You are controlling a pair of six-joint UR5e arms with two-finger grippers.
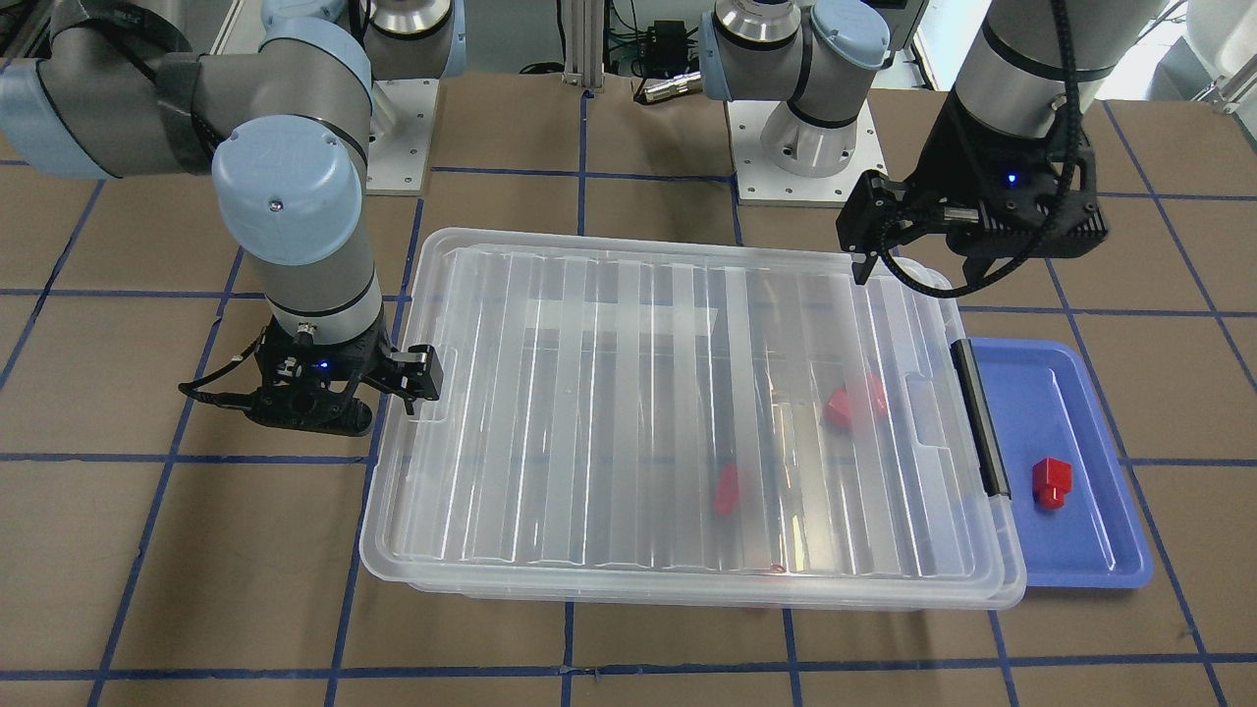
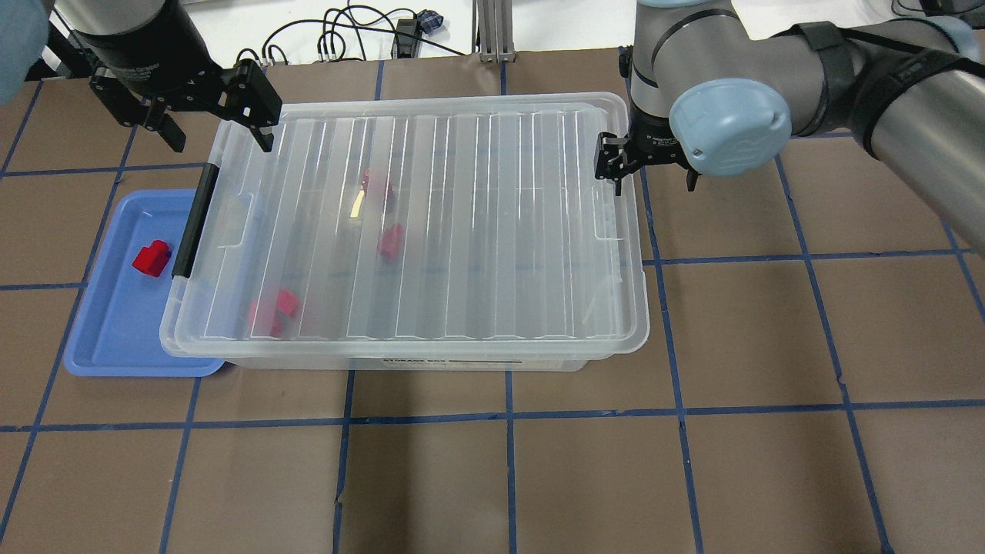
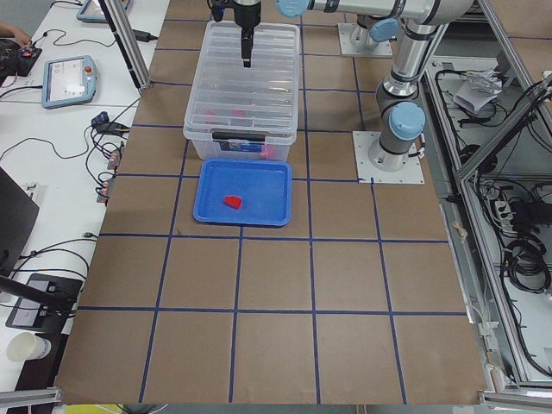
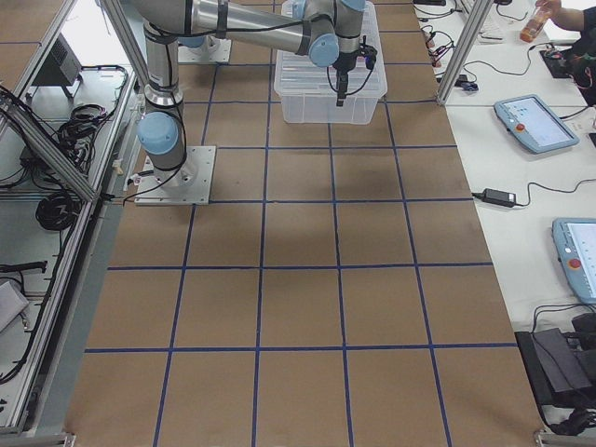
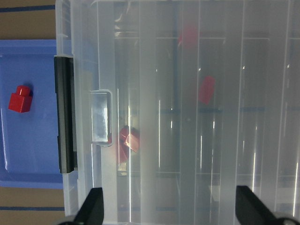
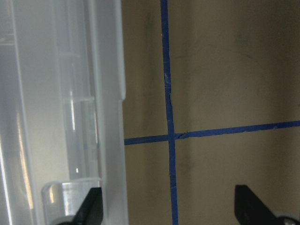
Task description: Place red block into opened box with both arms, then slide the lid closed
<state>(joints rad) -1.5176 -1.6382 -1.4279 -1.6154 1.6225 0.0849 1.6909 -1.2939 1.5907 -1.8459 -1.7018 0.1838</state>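
The clear box (image 2: pixel 462 362) lies mid-table with the ribbed lid (image 2: pixel 477 231) flat on top, covering nearly all of it. Three red blocks show blurred through the lid (image 2: pixel 391 242). Another red block (image 2: pixel 151 258) lies on the blue tray (image 2: pixel 115 331) beside the black latch (image 2: pixel 195 219). My left gripper (image 2: pixel 219 131) hangs open above the latch-end far corner, holding nothing. My right gripper (image 2: pixel 646 169) is open and low at the opposite short end, one finger (image 1: pixel 422 378) against the lid's edge, the other over the table. In the left wrist view the lid (image 5: pixel 187 117) fills most of the frame.
The blue tray (image 1: pixel 1080 550) touches the box's latch end. The arms' base plates (image 1: pixel 795 157) and cables sit along the robot's side of the table. A side table with tablets (image 3: pixel 69 79) stands along the opposite side, and a person's hand (image 4: pixel 549 14) shows at it.
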